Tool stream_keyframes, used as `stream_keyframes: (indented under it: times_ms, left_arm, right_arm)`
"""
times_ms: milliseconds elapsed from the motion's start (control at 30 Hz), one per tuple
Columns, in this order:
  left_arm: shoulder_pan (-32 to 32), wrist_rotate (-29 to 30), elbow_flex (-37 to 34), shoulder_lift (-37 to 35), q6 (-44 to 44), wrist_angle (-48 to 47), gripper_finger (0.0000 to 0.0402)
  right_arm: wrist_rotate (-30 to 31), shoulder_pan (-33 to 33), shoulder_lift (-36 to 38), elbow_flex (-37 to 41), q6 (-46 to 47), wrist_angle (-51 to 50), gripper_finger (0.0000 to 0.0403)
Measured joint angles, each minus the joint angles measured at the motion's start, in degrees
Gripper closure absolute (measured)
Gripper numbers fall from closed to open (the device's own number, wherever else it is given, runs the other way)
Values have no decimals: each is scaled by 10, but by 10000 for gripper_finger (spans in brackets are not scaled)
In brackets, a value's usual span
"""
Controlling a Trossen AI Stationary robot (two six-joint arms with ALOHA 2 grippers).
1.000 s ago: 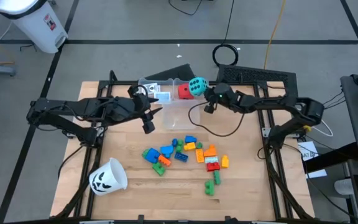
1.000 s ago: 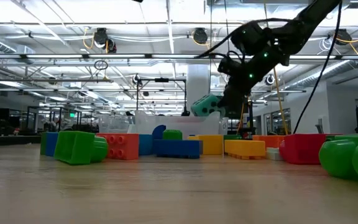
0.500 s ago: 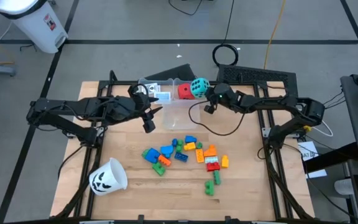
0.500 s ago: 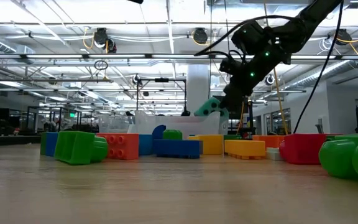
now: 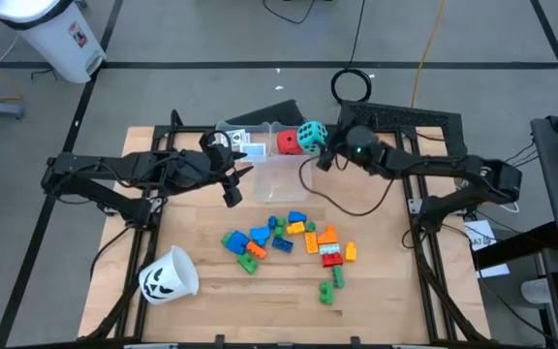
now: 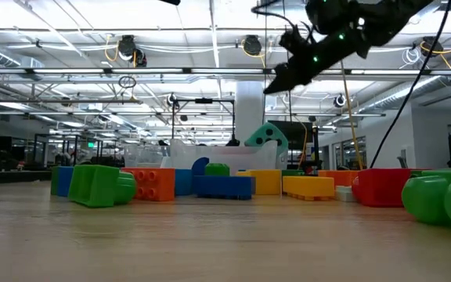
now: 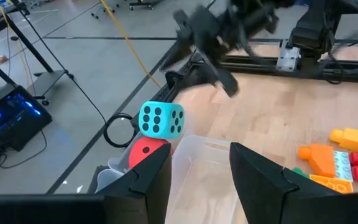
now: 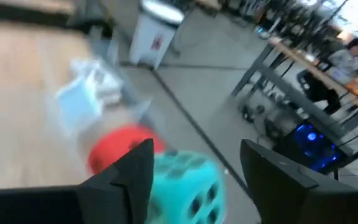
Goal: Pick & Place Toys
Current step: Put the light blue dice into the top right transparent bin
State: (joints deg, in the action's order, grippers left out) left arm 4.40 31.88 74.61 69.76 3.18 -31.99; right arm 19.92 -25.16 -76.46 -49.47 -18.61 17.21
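Note:
A cyan dotted die (image 5: 309,136) sits at the far right corner of the clear bin (image 5: 264,170), resting on a red die (image 5: 287,142); the left wrist view shows the cyan die (image 7: 160,119) on the red die (image 7: 145,152). My right gripper (image 5: 325,153) is open and hangs above the cyan die (image 8: 182,180), well clear of it in the low view (image 6: 277,84). My left gripper (image 5: 234,184) is open over the bin's left side (image 7: 197,180) with nothing between its fingers. Several coloured blocks (image 5: 289,237) lie on the table nearer me.
A white cup with a black pumpkin face (image 5: 168,274) lies on its side at the near left. White picture cards (image 5: 245,145) lie at the bin's far left end. A black cable (image 5: 342,199) loops from the right arm over the table.
My right gripper has opened and gone up and away from the cyan die, rolling a little. The die has dropped slightly and now rests on the red die at the bin's corner.

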Motion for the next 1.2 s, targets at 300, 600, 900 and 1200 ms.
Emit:
stream_keyframes:
  times_ms: [300, 600, 900, 1200]
  left_arm:
    - [-3, -3, 0, 0, 5, -2, 233]
    - [-3, -4, 0, 0, 18, -17, 234]
    - [-3, -4, 0, 0, 18, -19, 233]
    - [-3, -4, 0, 0, 18, -19, 234]
  right_arm:
    - [-167, -94, -82, -82, 57, -120, 391]
    - [-185, -101, -125, -84, 74, -144, 396]
    - [-187, -108, -117, -83, 98, -194, 402]
    - [-184, -108, -109, -82, 88, -198, 402]
